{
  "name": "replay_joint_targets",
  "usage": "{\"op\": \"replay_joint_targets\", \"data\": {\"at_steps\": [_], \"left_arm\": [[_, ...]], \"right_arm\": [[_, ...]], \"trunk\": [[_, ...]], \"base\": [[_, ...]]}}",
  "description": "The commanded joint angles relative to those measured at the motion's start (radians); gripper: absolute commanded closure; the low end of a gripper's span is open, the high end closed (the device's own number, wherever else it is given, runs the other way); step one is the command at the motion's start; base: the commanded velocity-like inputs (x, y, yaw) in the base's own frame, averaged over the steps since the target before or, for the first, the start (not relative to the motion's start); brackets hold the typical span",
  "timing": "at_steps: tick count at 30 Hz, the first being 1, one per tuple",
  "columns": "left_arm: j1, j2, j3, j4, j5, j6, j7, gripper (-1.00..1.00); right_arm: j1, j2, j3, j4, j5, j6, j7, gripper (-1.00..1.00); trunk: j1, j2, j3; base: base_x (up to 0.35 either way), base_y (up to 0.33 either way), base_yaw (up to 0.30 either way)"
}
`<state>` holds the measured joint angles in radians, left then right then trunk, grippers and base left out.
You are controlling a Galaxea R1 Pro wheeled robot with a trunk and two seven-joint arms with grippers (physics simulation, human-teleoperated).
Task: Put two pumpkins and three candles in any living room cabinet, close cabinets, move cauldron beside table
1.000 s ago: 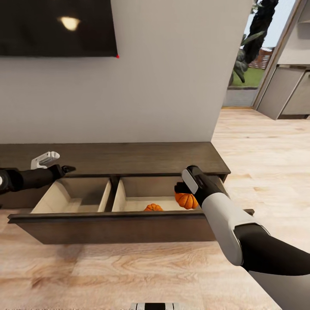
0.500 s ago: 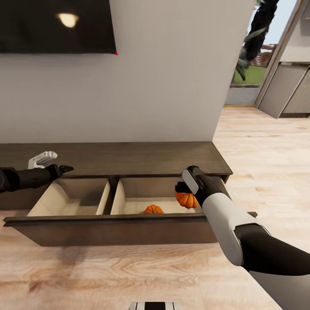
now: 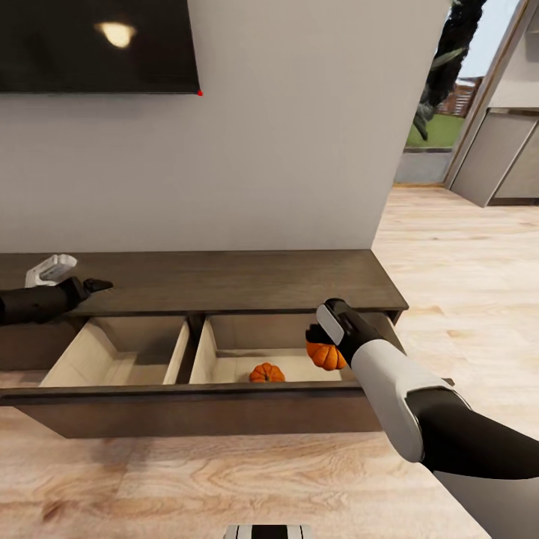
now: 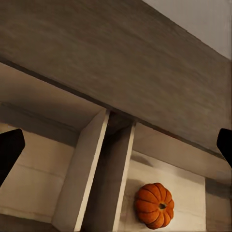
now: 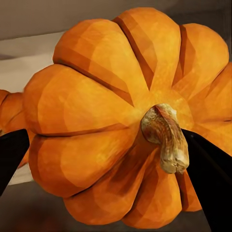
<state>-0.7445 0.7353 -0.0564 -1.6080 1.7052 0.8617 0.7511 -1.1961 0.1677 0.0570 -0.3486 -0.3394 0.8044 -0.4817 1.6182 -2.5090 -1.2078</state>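
Progress: 1 pumpkin lies in the open cabinet drawer, the right gripper clamps pumpkin 2 above it, left gripper spread empty; closing remains.

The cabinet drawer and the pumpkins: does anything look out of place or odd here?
Nothing stands out. The cabinet drawer is open; one pumpkin sits upright in its right compartment, and the right gripper holds the second pumpkin above that compartment.
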Motion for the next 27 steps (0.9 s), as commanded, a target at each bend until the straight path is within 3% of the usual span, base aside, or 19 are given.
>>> {"op": "replay_joint_targets", "data": {"at_steps": [1, 4, 5, 8, 9, 12, 17, 27], "left_arm": [[-0.001, 0.024, 0.000, 0.001, 0.018, -0.001, 0.010, -1.00], [-0.003, 0.114, 0.001, 0.004, 0.037, -0.002, 0.010, -1.00], [-0.003, 0.157, 0.001, 0.005, 0.057, -0.004, 0.010, -1.00], [-0.004, 0.198, 0.003, 0.005, 0.108, -0.005, 0.012, -1.00], [-0.003, 0.209, 0.009, 0.003, 0.143, -0.005, 0.013, -1.00], [-0.003, 0.208, 0.011, 0.000, 0.165, -0.005, 0.011, -1.00], [-0.003, 0.207, 0.014, -0.001, 0.170, -0.006, 0.012, -1.00], [-0.003, 0.208, 0.014, -0.001, 0.170, -0.006, 0.016, -1.00]], "right_arm": [[0.000, 0.000, 0.006, 0.000, -0.012, 0.000, -0.009, 1.00], [0.002, 0.001, 0.006, 0.002, -0.011, -0.012, -0.008, 1.00], [0.002, 0.001, 0.006, 0.002, -0.011, -0.019, -0.008, 1.00], [0.002, 0.000, 0.006, 0.002, -0.011, -0.036, -0.008, 1.00], [0.003, 0.000, 0.006, 0.002, -0.010, -0.045, -0.008, 1.00], [0.003, 0.000, 0.006, 0.002, -0.009, -0.064, -0.008, 1.00], [0.005, -0.001, 0.007, 0.002, -0.009, -0.083, -0.008, 1.00], [0.006, -0.001, 0.007, 0.002, -0.009, -0.102, -0.008, 1.00]], "trunk": [[0.000, 0.000, -0.001], [0.000, 0.000, -0.001], [0.000, 0.000, -0.001], [0.000, 0.000, -0.001], [0.000, 0.000, -0.001], [0.000, 0.000, -0.001], [0.000, 0.000, -0.001], [0.004, -0.003, -0.040]], "base": [[0.001, 0.000, 0.000], [0.000, 0.000, 0.000], [0.000, 0.000, 0.000], [0.000, 0.000, 0.000], [0.000, 0.000, 0.000], [0.000, 0.000, 0.000], [0.000, 0.000, 0.000], [0.000, 0.000, 0.000]]}}
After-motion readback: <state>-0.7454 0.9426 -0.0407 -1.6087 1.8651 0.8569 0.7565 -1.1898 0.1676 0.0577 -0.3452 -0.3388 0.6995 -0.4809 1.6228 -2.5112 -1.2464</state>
